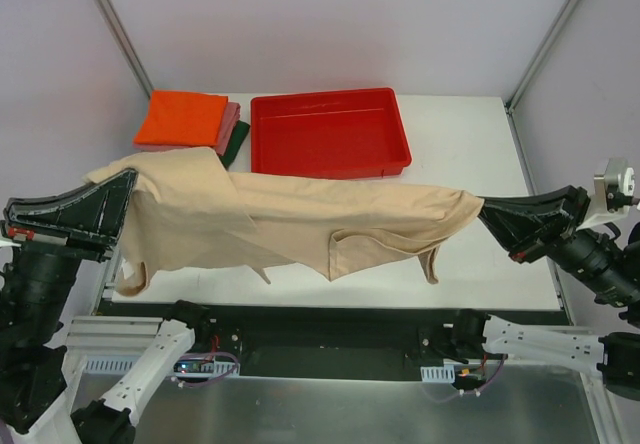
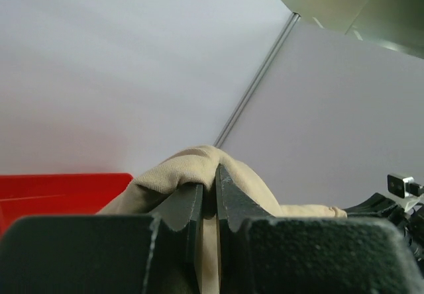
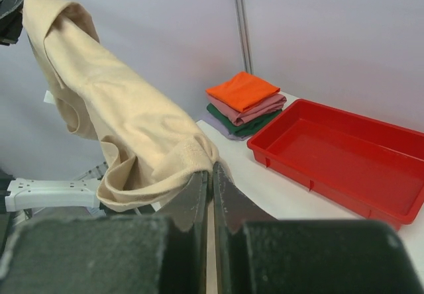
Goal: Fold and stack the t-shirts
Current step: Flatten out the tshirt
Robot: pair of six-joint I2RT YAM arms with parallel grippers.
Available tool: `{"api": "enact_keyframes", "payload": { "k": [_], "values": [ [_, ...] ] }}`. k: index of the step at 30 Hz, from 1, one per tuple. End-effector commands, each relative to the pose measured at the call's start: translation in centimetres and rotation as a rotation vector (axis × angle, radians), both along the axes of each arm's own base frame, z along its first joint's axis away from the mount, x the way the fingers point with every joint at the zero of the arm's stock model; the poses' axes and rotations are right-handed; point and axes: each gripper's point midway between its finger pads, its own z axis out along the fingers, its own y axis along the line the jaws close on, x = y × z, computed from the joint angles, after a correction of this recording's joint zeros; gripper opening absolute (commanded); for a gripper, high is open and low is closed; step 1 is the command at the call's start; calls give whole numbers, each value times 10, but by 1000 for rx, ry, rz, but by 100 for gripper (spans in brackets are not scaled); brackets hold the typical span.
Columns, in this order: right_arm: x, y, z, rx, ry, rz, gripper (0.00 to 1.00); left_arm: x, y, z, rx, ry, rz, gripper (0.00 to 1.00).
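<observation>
Beige t-shirt [image 1: 300, 219] held stretched in the air between the two arms. The left gripper [image 1: 128, 182] has its fingers pressed together on a bunched fold at one end of the garment, and the cloth swells up just beyond and over the fingertips [image 2: 189, 201]. The right gripper [image 1: 486, 210] is clamped in the same way on the opposite end, where a hemmed edge emerges directly ahead of its fingertips [image 3: 197, 191]. Between the two pairs of fingers the shirt runs as one long band that sags below the line joining them, with loose folds and a sleeve hanging from its underside. Whether the lowest folds brush the table [image 1: 470, 144] cannot be told. The two-point hold probably serves to draw the cloth out to its full width, so that it can be laid flat before folding. The twisted, doubled middle suggests the shirt is not yet squared. Beyond the left fingers, on the far side of the spanned cloth, lies the folded stack [image 3: 245, 105]: the orange t-shirt [image 1: 182, 119] on top, then the pink t-shirt [image 1: 232, 122] and the dark green t-shirt [image 1: 238, 142], with the lavender t-shirt [image 3: 224, 130] at the bottom, visible only from the right wrist. The red tray [image 1: 330, 129] stands just beside the stack, beyond the midpoint between the fingers. The stack's far-left position probably lets the held shirt be folded nearer the arms and then carried onto the pile.
</observation>
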Motion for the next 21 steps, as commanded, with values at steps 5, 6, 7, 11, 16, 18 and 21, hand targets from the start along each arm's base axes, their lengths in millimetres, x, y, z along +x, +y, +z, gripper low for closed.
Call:
{"api": "enact_keyframes", "payload": {
  "k": [5,6,7,11,16,18,21],
  "values": [
    [18,-6,-22,40,47,-112,1,106,-12,-24,50,195,99,0],
    [30,-9,-32,20,69,-187,1,129,-14,-40,57,256,125,0],
    [42,-15,-43,2,89,-276,1,149,-11,-54,64,308,168,0],
    [97,-34,-105,-234,109,-735,3,239,-32,-125,180,485,198,0],
    [142,-56,-195,-512,189,-1142,4,336,-102,-279,351,857,-61,0],
    [165,-64,-252,-512,375,-1123,6,360,-116,-336,398,976,-91,0],
    [187,-73,-308,-499,585,-1076,20,386,-125,-384,464,1064,-101,34]
  ]
}}
